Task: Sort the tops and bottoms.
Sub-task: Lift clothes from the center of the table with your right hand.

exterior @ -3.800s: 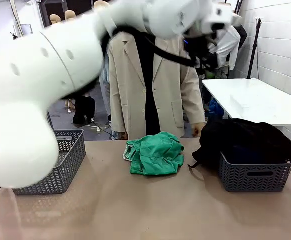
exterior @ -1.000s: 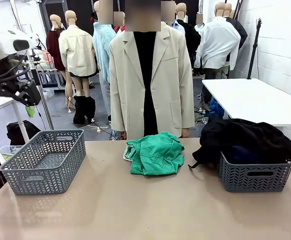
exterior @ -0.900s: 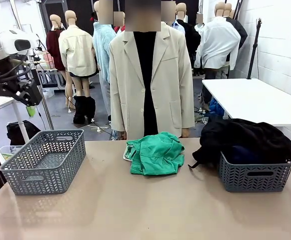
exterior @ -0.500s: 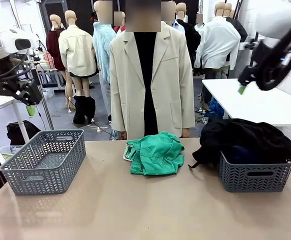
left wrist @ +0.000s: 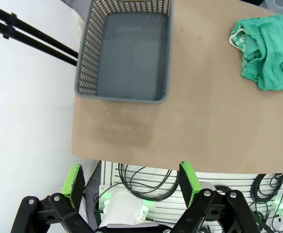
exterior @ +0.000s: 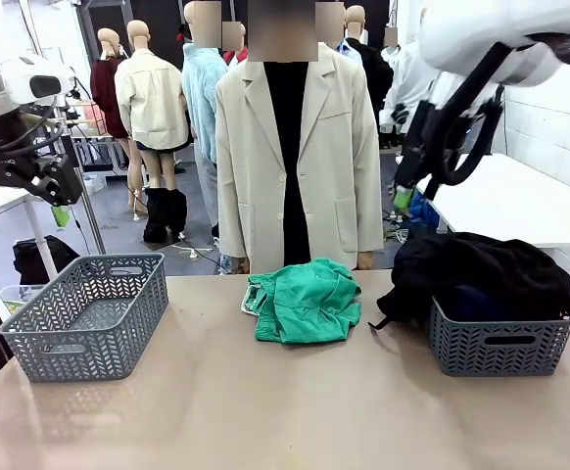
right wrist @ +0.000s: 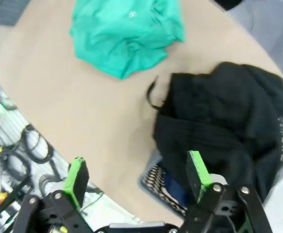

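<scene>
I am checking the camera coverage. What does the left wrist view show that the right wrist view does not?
Left wrist view alone: most of the empty grey basket and the open left gripper. Right wrist view alone: the black garment heaped over the other basket, and the open right gripper. Both share the green shorts lying crumpled on the brown table.

Front cam sits low at the robot's edge of the table (exterior: 265, 411), facing straight across at the person (exterior: 300, 147) in mid frame. Left wrist cam is high up, looking straight down: empty grey basket (left wrist: 127, 51) at upper centre, green shorts (left wrist: 265, 51) at upper right. Right wrist cam also looks down from height, nearer, sharing those shorts (right wrist: 127, 36) at top centre, with the black garment (right wrist: 219, 126) right of centre.
</scene>
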Controlling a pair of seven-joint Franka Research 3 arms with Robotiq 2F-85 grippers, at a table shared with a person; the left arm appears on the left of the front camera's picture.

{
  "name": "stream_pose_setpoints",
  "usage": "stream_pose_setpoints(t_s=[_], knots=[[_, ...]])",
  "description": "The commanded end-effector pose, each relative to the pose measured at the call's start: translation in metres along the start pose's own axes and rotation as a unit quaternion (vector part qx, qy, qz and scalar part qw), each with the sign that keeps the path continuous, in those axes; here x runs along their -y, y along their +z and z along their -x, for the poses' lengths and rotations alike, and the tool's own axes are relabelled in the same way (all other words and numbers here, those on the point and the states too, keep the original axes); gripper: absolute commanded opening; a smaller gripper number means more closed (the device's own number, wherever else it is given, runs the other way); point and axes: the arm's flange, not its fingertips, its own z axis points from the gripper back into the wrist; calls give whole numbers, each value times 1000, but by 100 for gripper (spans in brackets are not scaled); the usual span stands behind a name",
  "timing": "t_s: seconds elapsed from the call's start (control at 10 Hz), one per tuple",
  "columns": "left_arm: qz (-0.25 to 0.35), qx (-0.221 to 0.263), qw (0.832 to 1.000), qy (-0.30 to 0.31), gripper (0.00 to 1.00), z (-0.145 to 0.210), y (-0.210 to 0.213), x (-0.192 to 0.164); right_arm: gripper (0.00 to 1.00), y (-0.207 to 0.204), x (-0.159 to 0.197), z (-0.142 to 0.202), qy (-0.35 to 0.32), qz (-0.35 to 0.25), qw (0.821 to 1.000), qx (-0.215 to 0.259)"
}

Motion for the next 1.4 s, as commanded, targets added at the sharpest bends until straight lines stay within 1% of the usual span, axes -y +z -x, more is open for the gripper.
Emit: stream_pose_setpoints(t_s=[0.0, 0.1, 0.2, 0.8, 0.9, 1.0, 1.1, 1.2, 1.3], knots=[[8, -10, 1000, 3, 100, -2, 4, -1, 100, -28, -14, 9, 4, -39, 999, 18], [8, -10, 1000, 3, 100, -2, 4, -1, 100, -38, -25, 15, -5, -13, 999, 52], [8, -10, 1000, 3, 100, -2, 4, -1, 100, -21, -9, -2, 1, -23, 1000, -5], [8, -10, 1000, 3, 100, -2, 4, -1, 100, -21, -9, -2, 1, -23, 1000, -5], [8, -10, 1000, 3, 100, -2, 4, -1, 100, -20, -12, 0, -4, -27, 1000, 5], [8, -10, 1000, 3, 100, -2, 4, -1, 100, -47, -10, -17, 51, -46, 998, 4], [8, -10, 1000, 3, 100, -2, 4, -1, 100, -71, -8, -25, 95, -55, 994, -15], [8, -10, 1000, 3, 100, -2, 4, -1, 100, -86, -8, -31, 129, -79, 988, -7], [8, -10, 1000, 3, 100, -2, 4, -1, 100, -104, -9, -40, 140, -78, 987, -8]])
